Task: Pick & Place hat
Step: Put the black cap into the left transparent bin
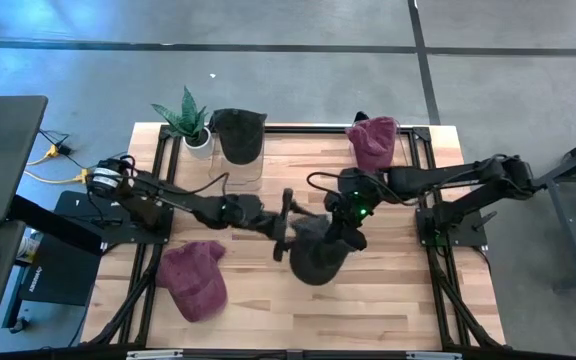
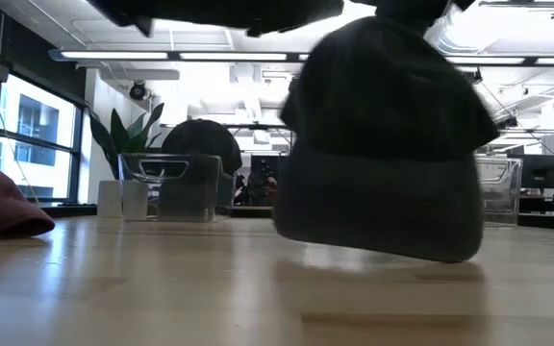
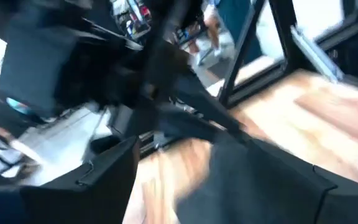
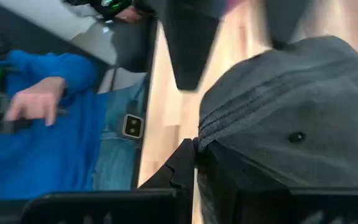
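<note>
At the middle of the desk [image 1: 368, 300], the right end effector [image 1: 340, 236] is seen clenched on the dark grey hat [image 1: 317, 258], its fingers pinching the fabric at the crown's edge, as the right wrist view shows. From the low view the dark grey hat [image 2: 383, 144] appears to hang just above the wooden surface, with a shadow beneath it, though contact at its lowest edge cannot be ruled out. The left end effector [image 1: 286, 225] is held just beside the same hat, on its left, with both fingers spread apart and nothing between them.

Farther out, 1 maroon hat [image 1: 194, 278] lies flat at the front left of the desk, and a 2nd maroon hat [image 1: 371, 141] sits at the back right corner. A black hat [image 1: 238, 133] rests over a clear container [image 2: 173, 185] at the back, beside a potted plant [image 1: 190, 122]. A person in a blue top [image 4: 48, 124] is visible beyond the desk in the right wrist view.

The step in hand is judged to be the carry or hand-over of the dark grey hat, lifted but not yet placed. What is called for next is probably a steady transfer toward a placement spot, or a grasp by the left end effector before the right one lets go; which is intended cannot be told.

No brand, label or legible writing can be made out on any hat.
</note>
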Controlling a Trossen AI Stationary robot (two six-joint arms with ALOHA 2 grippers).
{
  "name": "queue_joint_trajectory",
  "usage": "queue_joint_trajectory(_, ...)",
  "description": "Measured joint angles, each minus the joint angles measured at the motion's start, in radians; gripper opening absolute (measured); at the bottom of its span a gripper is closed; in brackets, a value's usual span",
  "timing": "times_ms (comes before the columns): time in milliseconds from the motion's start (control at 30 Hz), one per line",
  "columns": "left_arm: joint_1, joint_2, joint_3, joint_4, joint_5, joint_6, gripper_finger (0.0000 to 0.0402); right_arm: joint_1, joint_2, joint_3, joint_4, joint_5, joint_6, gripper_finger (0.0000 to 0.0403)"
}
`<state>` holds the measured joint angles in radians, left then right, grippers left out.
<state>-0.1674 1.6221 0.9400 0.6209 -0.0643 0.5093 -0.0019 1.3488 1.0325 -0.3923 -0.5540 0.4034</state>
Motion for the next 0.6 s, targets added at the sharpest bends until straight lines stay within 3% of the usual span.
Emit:
queue_joint_trajectory(100, 0.046, 0.034, 0.026, -0.059, 0.105, -0.092, 0.0301, -0.008, 0.018, 0.0, 0.05, -0.062, -0.024, 0.0023)
queue_joint_trajectory(367, 0.098, 0.063, 0.041, -0.169, 0.522, -0.211, 0.029, -0.017, 0.015, 0.0, 0.076, -0.104, -0.026, 0.0028)
queue_joint_trajectory(500, 0.096, 0.058, 0.045, -0.161, 0.6, -0.225, 0.0252, -0.018, 0.013, 0.0, 0.081, -0.114, -0.022, 0.0026)
queue_joint_trajectory(600, 0.096, 0.059, 0.044, -0.168, 0.576, -0.28, 0.0221, -0.018, 0.013, 0.0, 0.079, -0.111, -0.017, 0.003)
